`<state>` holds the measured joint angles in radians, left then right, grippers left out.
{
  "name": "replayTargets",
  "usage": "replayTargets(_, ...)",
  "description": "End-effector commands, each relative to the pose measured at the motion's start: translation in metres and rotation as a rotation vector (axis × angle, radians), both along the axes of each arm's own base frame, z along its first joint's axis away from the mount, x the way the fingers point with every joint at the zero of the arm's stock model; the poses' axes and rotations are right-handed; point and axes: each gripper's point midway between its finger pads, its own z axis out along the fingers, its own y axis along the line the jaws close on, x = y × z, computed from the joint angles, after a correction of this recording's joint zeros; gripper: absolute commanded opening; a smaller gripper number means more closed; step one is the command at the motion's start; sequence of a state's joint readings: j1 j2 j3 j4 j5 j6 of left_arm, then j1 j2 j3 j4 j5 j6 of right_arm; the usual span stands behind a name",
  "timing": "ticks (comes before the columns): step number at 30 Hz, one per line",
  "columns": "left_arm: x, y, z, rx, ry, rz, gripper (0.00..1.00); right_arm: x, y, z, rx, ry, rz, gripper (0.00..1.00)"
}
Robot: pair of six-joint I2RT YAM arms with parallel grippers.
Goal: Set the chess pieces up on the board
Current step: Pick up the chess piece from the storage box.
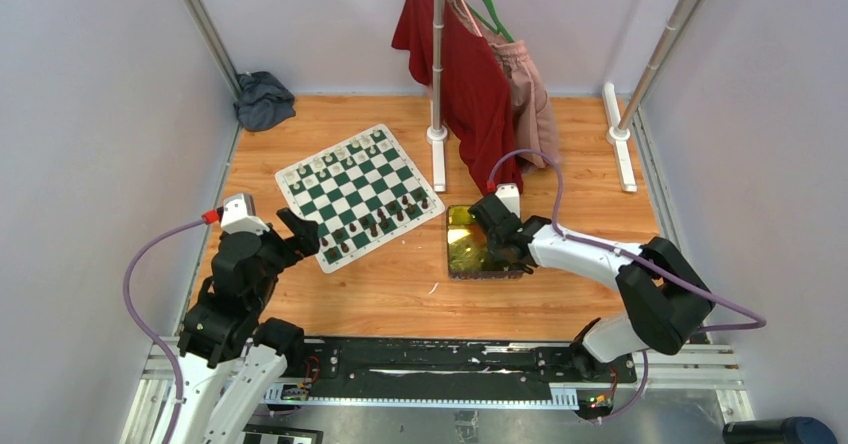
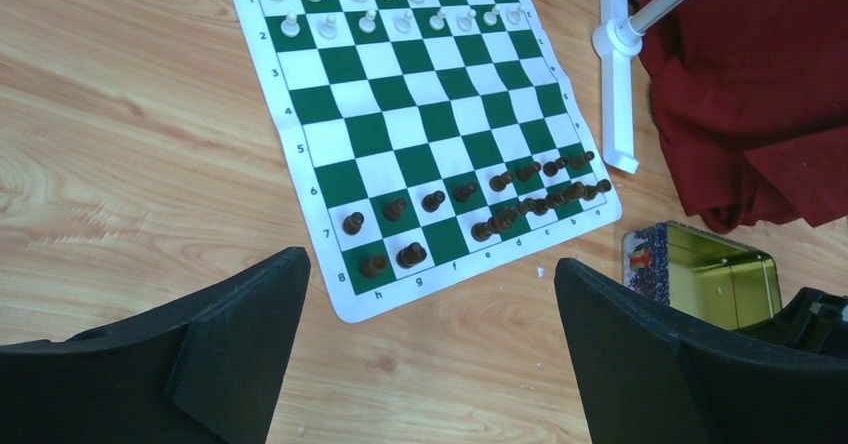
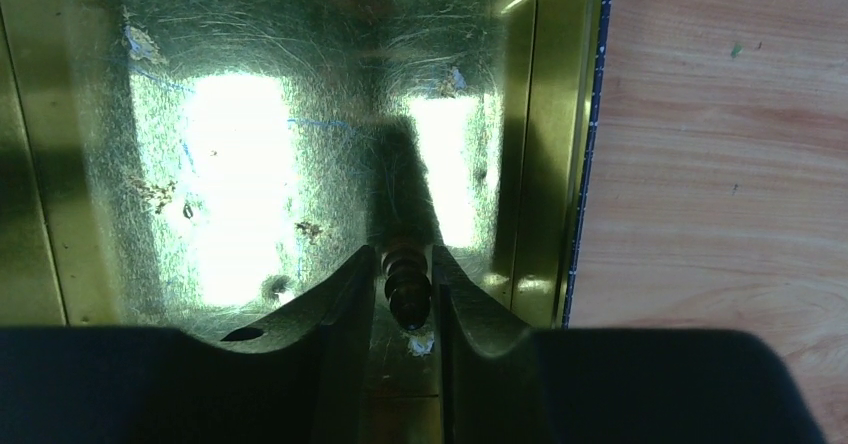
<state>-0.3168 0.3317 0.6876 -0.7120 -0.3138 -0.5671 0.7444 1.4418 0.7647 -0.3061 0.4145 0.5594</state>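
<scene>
Right gripper (image 3: 403, 260) straddles dark chessman (image 3: 407, 289) (inside tin (image 3: 250, 114)).

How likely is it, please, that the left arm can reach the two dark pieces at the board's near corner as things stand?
Probably yes: the left tool hangs open just short of that corner of the board, the two dark pieces stand apart from their neighbours, and only bare wood lies between.

Wood table (image 1: 400, 304) w/ board (image 1: 355, 192), gold tin (image 1: 462, 249), grey cloth (image 1: 263, 99), rack feet (image 1: 437, 134).
</scene>
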Motion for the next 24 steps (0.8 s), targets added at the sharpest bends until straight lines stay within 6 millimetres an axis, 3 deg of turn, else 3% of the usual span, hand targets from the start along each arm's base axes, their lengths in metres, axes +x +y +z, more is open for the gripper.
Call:
replayTargets(1,0.002,-0.005,-0.004,0.016,0.011,-0.03,1.0,0.004,-0.003,-0.001,0.004,0.009,-0.02,0.29)
replayTargets(10,0.002,-0.005,-0.005,0.017,0.014,-0.032,1.0,0.006,-0.003,0.001,0.016,0.007,-0.025,0.0)
replayTargets(24,0.001,-0.004,-0.003,0.016,0.006,-0.028,1.0,0.019,0.008,0.016,0.19,-0.013,-0.052,0.0)
